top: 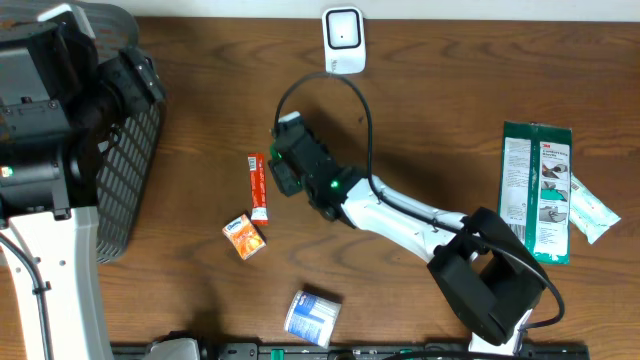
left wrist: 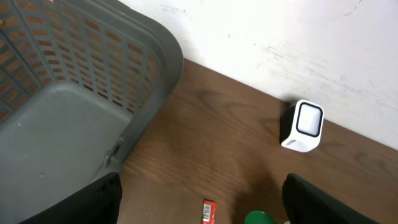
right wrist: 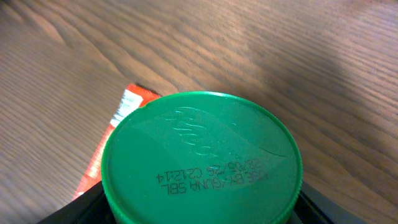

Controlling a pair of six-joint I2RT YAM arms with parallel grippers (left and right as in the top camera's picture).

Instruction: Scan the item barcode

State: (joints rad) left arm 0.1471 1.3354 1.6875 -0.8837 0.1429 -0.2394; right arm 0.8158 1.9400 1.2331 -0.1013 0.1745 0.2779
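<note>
Green-lidded jar [right wrist: 199, 158] sits clamped between the jaws of right gripper [top: 290, 160], lid turned back toward its wrist, scanner [top: 342, 38] well apart beyond its fingertips; left gripper [left wrist: 205, 202], wide and empty, hangs farther off.

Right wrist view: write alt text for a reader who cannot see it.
A green lid with an embossed logo and a printed date code fills the view, held in the right gripper, whose dark fingers show at the bottom corners. Behind it, an orange-red sachet lies on the brown wooden table.
</note>
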